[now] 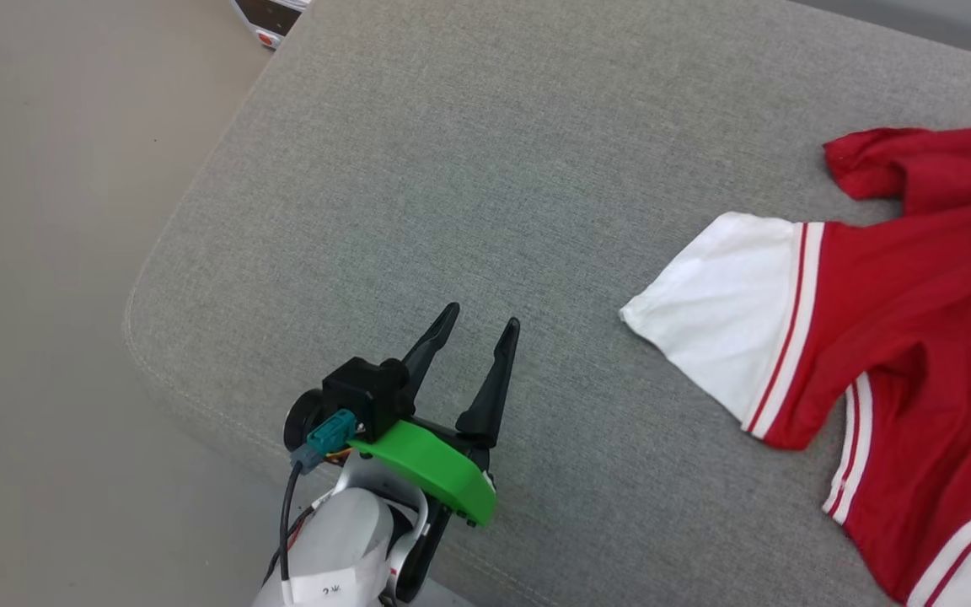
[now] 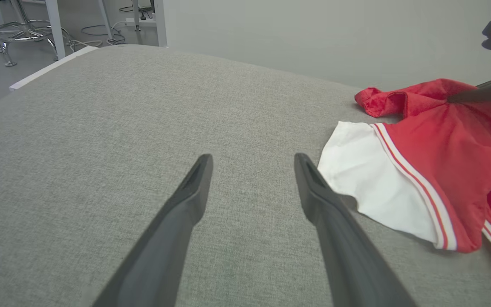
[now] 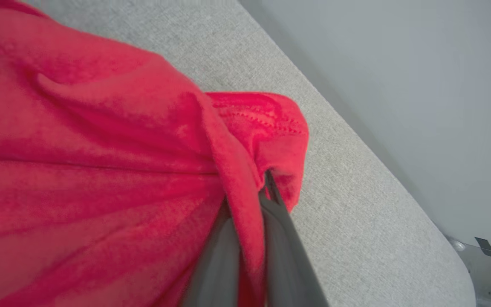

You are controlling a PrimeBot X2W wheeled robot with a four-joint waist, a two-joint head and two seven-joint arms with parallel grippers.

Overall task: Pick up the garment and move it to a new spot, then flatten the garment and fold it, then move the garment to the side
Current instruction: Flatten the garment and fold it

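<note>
While the dark two-fingered left gripper is held spread above the grey woven cushion, the red, white-sleeved jersey T-shirt is laid to its right, pinched by the nearer right gripper

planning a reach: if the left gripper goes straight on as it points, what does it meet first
The left gripper likely meets bare cushion; the shirt lies to its right.
</note>
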